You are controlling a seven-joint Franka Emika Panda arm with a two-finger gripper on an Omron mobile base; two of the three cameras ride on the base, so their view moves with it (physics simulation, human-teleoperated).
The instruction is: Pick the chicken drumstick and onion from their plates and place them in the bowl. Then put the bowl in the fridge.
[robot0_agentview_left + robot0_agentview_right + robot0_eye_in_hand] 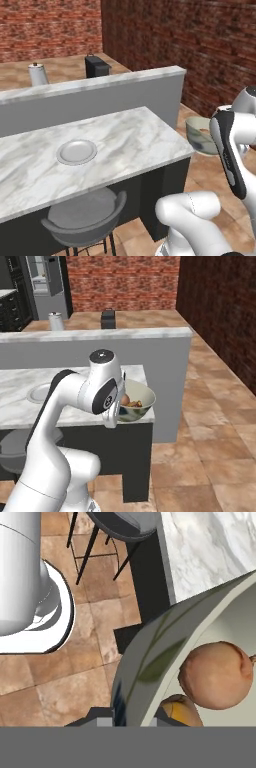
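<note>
**Bowl lifted off the bench, onion and drumstick inside**

The round, deep, pale greyish-cream bowl (136, 402) with faint dark leaf markings on its outside is up in the air, off the end of the white-and-grey marble bench (130, 145), out over the terracotta tile floor (200, 456). In the left base view the bowl (201, 135) sits just past the bench's right corner, partly behind the white arm (227, 150). Inside it: a round orange-brown onion (216, 674) with papery skin, and a small golden-brown chicken drumstick (182, 711) below it in the hand view, the two just beside each other, maybe touching. From the right base view both show as brownish lumps, the onion (125, 400) to the left, the drumstick (135, 404) to the right.

The pincer (134, 718) is clamped shut on the bowl's rim; one dark fingertip (97, 718) lies outside the wall, the other inside, with the wall between them. The bowl reads level in the base views.

On the bench a flat round plate (76, 152), grey-white here, lies near the middle, well apart from the bowl. A grey round-seat stool (85, 220) with black legs is tucked under the bench's near edge. Behind the bench a grey raised partition with marble top (100, 85). Further back, a white paper-towel-like cylinder (38, 74) and a black boxy appliance (96, 66) on a far counter. Red brick walls (50, 25) around. A tall silver-grey fridge (47, 281) stands in the far left corner of the right base view.
</note>
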